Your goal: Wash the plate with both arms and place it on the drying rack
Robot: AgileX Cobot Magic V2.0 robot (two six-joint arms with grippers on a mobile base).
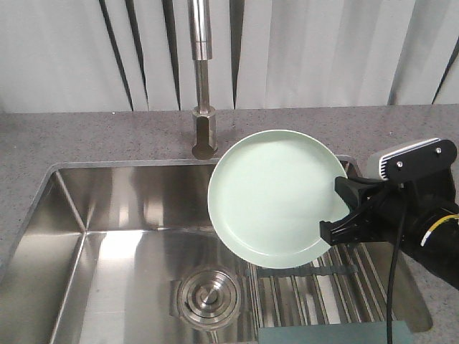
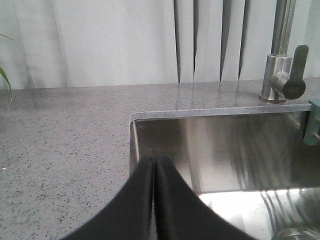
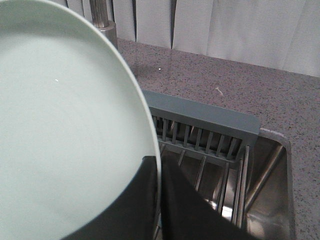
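Note:
The pale mint-green plate (image 1: 276, 197) hangs tilted on edge over the steel sink, below and right of the tap. My right gripper (image 1: 338, 228) is shut on its right rim; its arm bears a whitish-grey camera block and a black cable. In the right wrist view the plate (image 3: 65, 130) fills the left side, with the rim pinched between my right gripper's (image 3: 159, 172) two fingers. The drying rack (image 1: 323, 290) lies over the sink's right part, below the plate, and shows in the right wrist view (image 3: 210, 135). My left gripper (image 2: 154, 165) is shut and empty over the sink's left corner; it is out of the front view.
The steel tap (image 1: 203, 79) stands on the grey speckled counter (image 1: 107, 136) behind the sink (image 1: 107, 236). A round steel drain (image 1: 207, 297) sits in the sink floor. The tap with its lever (image 2: 285, 60) shows at the right of the left wrist view. White blinds hang behind.

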